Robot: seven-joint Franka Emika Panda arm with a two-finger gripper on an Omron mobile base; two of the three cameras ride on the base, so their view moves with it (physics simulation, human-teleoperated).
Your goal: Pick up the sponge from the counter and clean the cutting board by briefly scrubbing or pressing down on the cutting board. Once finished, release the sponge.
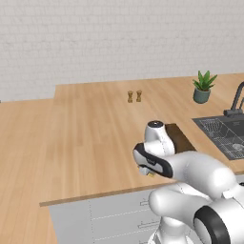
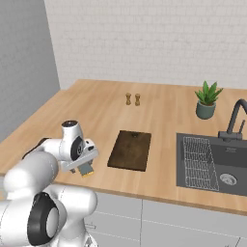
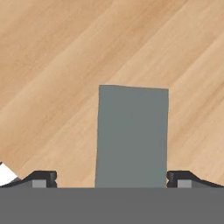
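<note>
Sponge [image 3: 132,135] lies flat on the counter [image 1: 71,143], just left of the cutting board [image 2: 130,149] in the right base view. We see our gripper [image 3: 111,180] low over it, jaws spread, one fingertip [image 3: 41,178] on either side, not gripping.

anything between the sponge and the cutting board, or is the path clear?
Nothing visible in the way. The hand is low over the sponge, one fingertip on each side of it. In the right base view only bare counter lies between the sponge and the cutting board just beside it.
</note>
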